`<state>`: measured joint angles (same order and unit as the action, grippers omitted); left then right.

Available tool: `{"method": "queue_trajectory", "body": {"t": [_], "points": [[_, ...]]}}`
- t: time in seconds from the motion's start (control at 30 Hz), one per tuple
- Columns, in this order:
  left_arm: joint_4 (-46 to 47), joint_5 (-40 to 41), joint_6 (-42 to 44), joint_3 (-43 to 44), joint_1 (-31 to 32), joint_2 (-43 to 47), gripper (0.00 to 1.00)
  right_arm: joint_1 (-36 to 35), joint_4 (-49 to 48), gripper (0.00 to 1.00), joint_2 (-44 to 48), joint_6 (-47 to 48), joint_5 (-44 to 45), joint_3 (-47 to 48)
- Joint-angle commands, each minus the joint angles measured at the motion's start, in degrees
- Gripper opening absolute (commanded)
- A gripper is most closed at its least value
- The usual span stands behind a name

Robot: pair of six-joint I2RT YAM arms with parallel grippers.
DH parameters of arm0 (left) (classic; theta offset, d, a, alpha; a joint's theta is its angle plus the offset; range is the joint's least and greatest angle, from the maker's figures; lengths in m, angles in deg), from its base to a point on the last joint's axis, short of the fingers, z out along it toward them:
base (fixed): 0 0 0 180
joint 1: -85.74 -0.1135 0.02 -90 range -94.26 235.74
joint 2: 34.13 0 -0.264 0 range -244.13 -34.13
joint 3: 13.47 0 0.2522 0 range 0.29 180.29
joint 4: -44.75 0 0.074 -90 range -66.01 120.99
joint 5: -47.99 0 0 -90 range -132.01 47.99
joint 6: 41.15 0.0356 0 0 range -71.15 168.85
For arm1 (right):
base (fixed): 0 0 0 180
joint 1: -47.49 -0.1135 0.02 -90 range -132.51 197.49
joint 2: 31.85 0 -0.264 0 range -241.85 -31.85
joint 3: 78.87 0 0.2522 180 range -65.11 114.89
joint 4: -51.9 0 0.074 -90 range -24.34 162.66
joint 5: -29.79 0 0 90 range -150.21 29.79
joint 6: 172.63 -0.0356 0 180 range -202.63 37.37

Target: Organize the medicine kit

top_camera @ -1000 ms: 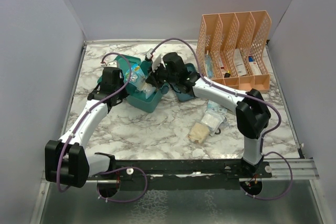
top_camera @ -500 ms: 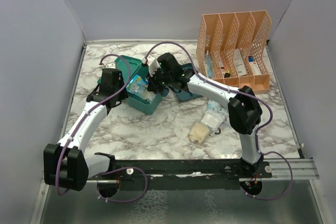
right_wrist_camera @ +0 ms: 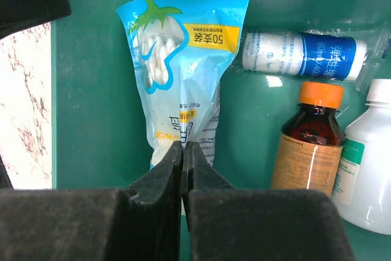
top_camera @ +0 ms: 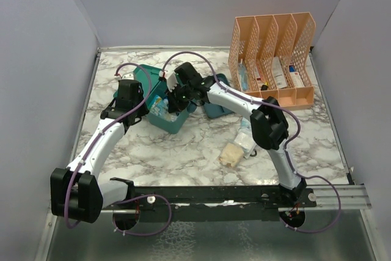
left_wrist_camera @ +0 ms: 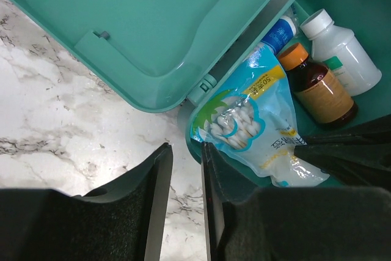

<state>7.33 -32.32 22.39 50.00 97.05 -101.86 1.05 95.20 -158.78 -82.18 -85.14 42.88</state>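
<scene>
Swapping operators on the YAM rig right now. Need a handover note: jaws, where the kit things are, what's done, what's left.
left gripper: jaws slightly apart at the box corner by the hinge, nothing seen held.
right gripper: jaws shut, tips on the lower end of the cotton swab bag; whether they pinch the film is unclear.
medicine kit: open, lid laid back beside it.
Done: swab bag, blue-white roll, brown bottle and white bottle are in the box.
Left: beige packet and clear packets lie loose on the marble; teal piece, probably the insert tray, sits outside; lid not shut.
</scene>
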Motion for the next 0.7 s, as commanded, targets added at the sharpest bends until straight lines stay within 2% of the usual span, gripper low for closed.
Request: {"method": "queue_trajectory", "body": {"t": [0.0, 0.2, 0.47, 0.67], "points": [[0.6, -0.1, 0.1, 0.6, -0.1, -0.2, 0.28, -0.4, 5.5, 0.01, -2.8, -1.7, -0.3, 3.3], [1.8, -1.1, 0.4, 0.3, -0.1, -0.3, 0.29, -0.9, 6.5, 0.03, -7.9, -1.0, 1.6, 8.9], [2.1, -1.2, 1.8, 1.9, -0.1, -1.6, 0.33, -1.0, 7.4, 0.35, -9.0, -1.9, 5.1, 14.7], [1.9, -0.9, 1.7, 1.8, -0.1, -1.7, 0.32, -0.5, 7.2, 0.40, -5.6, -4.1, 6.5, 15.4]]}}
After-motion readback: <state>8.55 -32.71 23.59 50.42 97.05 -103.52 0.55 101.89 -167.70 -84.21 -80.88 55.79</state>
